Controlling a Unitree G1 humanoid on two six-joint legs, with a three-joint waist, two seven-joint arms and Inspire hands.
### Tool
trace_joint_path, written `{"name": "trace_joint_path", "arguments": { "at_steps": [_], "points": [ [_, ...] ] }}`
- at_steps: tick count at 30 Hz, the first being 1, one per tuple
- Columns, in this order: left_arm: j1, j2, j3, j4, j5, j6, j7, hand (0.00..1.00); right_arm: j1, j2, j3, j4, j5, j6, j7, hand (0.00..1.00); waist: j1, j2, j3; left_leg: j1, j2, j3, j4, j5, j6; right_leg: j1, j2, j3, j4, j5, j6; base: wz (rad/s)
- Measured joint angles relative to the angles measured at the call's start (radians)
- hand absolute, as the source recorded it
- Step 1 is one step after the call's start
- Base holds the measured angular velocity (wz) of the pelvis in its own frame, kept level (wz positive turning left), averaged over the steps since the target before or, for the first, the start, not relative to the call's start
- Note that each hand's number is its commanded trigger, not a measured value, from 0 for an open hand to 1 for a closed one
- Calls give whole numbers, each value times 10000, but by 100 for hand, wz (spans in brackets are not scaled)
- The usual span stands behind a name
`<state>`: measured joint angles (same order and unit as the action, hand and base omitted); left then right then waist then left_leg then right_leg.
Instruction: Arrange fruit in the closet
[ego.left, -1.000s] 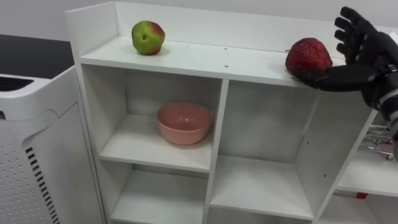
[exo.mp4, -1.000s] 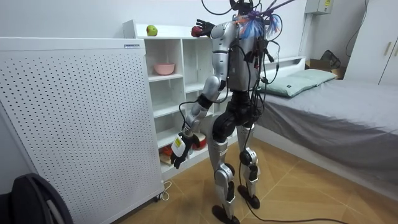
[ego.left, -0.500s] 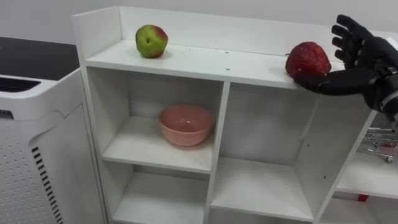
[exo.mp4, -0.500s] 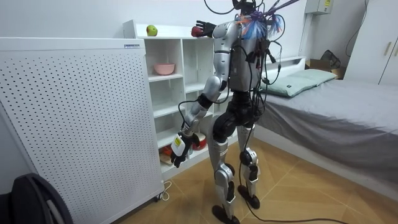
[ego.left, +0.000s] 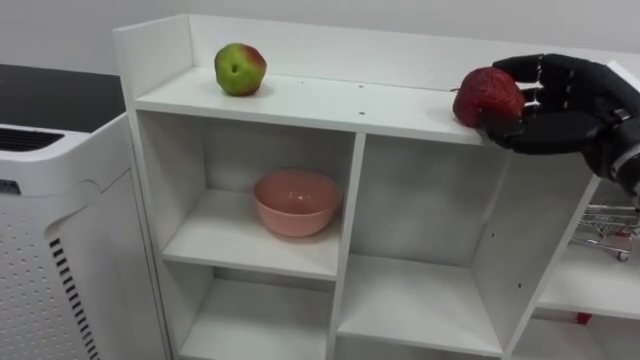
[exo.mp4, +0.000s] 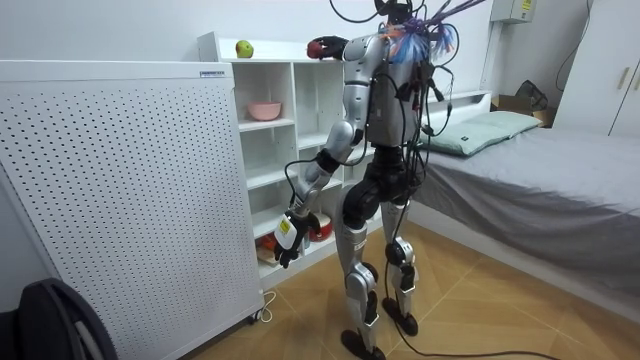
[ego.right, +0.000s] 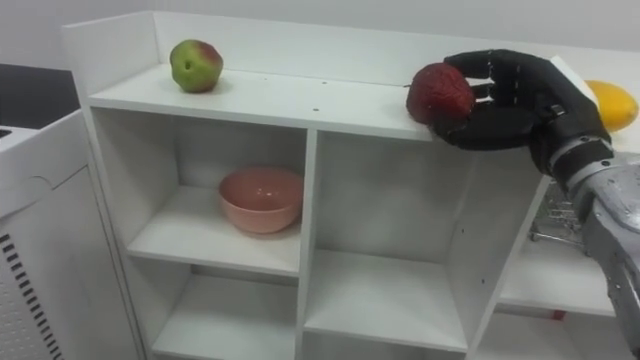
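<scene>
Left hand (exo.mp4: 285, 240) hangs low by the closet (ego.left: 330, 100). Top shelf, left end: green apple (ego.left: 240, 68); pink bowl (ego.left: 296, 200) in the compartment below. Right end: right hand (ego.left: 565, 120) curled round red fruit (ego.left: 487, 97) at the shelf edge (grasp step, I judge). Next: lift clear, carry to its place.

The white shelf unit (ego.left: 345, 108) is viewed closely, from slightly above, by two side-by-side head cameras, its upper compartments being shared. The whole robot and the same unit are taken in from across the room.
</scene>
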<state>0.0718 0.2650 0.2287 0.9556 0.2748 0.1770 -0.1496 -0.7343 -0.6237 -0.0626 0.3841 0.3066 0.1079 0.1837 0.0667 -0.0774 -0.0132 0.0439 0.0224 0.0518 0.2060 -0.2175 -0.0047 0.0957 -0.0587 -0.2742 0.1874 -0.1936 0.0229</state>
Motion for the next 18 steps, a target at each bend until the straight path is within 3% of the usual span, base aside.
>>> {"name": "trace_joint_path", "arguments": {
  "at_steps": [9,18],
  "points": [
    [-126,285,-66,-1,-21,7,-206,0,-75,-105,110,-4,-352,-70,48,100,265,-201,6,22,4,-119,-3,37,-17,-87,14,0,-25,0,0,3],
    [-129,368,-85,-3,-75,-34,-206,0,66,-97,416,-922,-386,-39,-10,100,164,-17,59,-60,23,12,7,36,-20,-123,28,-3,-25,15,-22,-3]
  ]
}}
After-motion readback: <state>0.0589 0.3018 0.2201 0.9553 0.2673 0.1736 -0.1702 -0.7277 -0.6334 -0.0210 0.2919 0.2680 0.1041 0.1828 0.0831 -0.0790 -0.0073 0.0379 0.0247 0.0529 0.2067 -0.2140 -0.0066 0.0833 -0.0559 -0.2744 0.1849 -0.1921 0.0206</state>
